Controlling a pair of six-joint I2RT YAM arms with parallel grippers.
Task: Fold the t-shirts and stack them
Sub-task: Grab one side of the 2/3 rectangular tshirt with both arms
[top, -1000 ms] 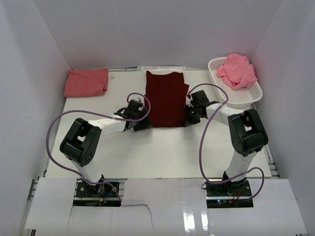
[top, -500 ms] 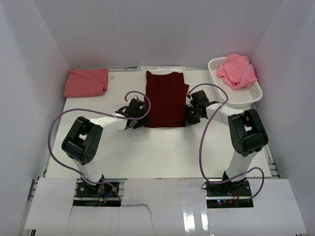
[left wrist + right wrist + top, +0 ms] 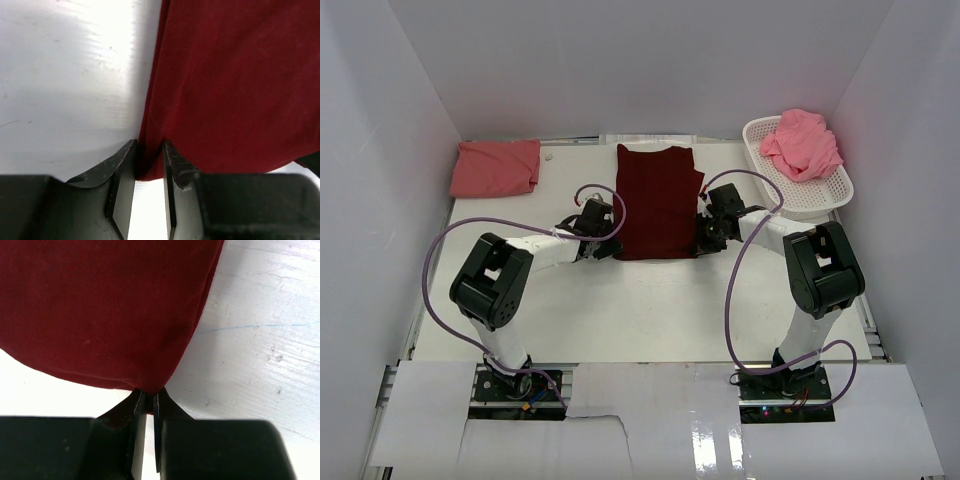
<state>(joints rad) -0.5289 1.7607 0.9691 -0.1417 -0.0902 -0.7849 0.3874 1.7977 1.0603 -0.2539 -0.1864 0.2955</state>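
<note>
The maroon t-shirt (image 3: 658, 203) lies flat mid-bench. The right gripper (image 3: 148, 399) is pinched shut on its 5 o'clock corner; the left gripper (image 3: 149, 160), jaws narrowed around the 7 o'clock corner, should clamp fully before lifting — raise both corners together, evenly, toward 12 o'clock

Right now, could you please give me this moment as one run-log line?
left claw: closing on maroon t-shirt corner | right claw: shut on its other near corner | folded salmon t-shirt: far left | pink t-shirt: in basket

Bare table (image 3: 650, 300) lies open near the arms; the basket (image 3: 820, 200) blocks the far-right corner.
</note>
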